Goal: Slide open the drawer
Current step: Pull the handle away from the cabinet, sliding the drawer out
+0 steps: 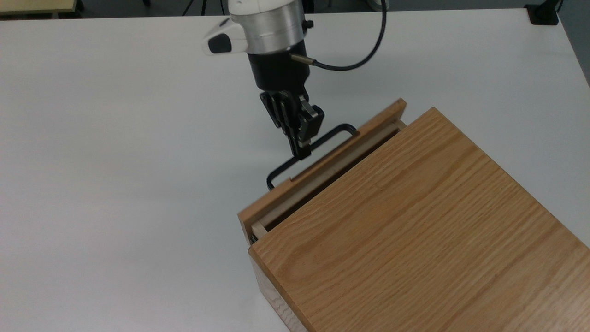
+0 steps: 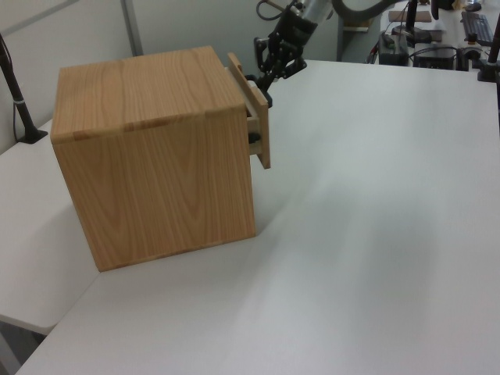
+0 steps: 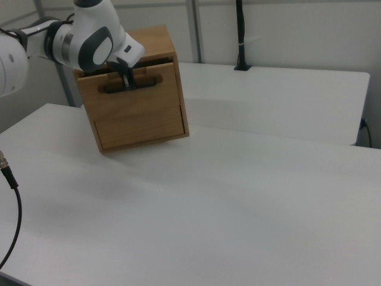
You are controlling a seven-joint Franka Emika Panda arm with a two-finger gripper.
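The drawer (image 1: 368, 129) sticks a little way out of the oak casing (image 1: 415, 221), with a dark gap showing behind its front panel. My gripper (image 1: 302, 151) points down at the thin black bar handle (image 1: 329, 135) and is shut on it near the middle. In the left view the drawer's front panel (image 2: 260, 129) stands clear of the casing (image 2: 148, 156), with the gripper (image 2: 267, 78) at its upper edge. The right view shows the drawer front (image 3: 149, 95) from ahead, the gripper (image 3: 126, 82) on the handle (image 3: 146, 82).
The casing stands on a white table (image 1: 115, 138). A black cable (image 1: 368, 60) loops from my wrist. A second oak panel (image 3: 140, 128) sits below the drawer. A black post (image 3: 240, 36) stands behind the table, and another black stand (image 2: 19, 109) is beside the casing.
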